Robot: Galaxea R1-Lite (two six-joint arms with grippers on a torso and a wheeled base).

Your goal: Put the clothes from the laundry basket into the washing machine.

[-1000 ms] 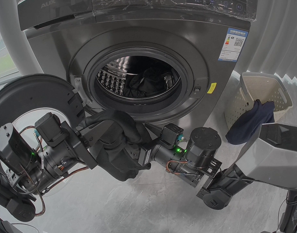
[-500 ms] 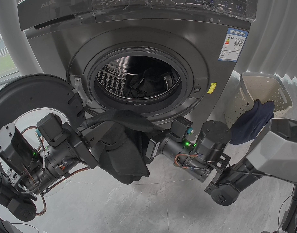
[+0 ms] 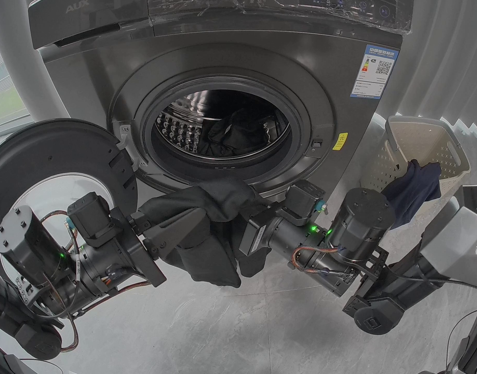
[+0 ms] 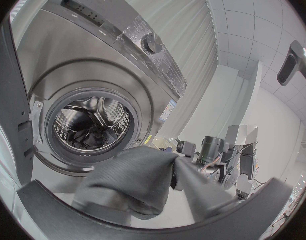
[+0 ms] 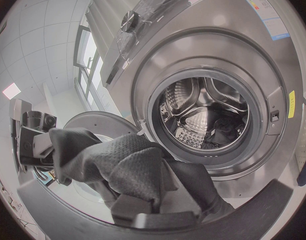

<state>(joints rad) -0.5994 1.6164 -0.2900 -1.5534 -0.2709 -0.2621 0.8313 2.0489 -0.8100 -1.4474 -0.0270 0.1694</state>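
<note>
- Black garment [image 3: 217, 219] hangs in the air in front of the washing machine [image 3: 321, 63], just below the round opening, stretched between the two claws.
- Left gripper [image 3: 189, 224] is opening at the garment's left end, with cloth bunched over its fingers.
- Right gripper [image 3: 236, 229] is clamped on the garment's right end. Its fingers are mostly buried under the fabric.
- The middle of the garment is humped up between the claws and sits close to the lower rim of the opening. Loose folds droop below toward the floor [image 3: 223, 328] without touching it.
- The door [image 3: 46, 151] is swung fully open to the left, behind the left arm.
- The drum [image 3: 186, 125] is open to view, and a dark pile of clothes [image 3: 238, 131] lies at its bottom, toward the back.
- Laundry basket [image 3: 446, 146] is cream with perforated walls. It stands on the floor to the right of the machine, behind the right arm.
- Blue garment [image 3: 412, 188] is draped over the basket's front rim, part inside and part hanging down the outside wall.
- The floor is grey tile.
</note>
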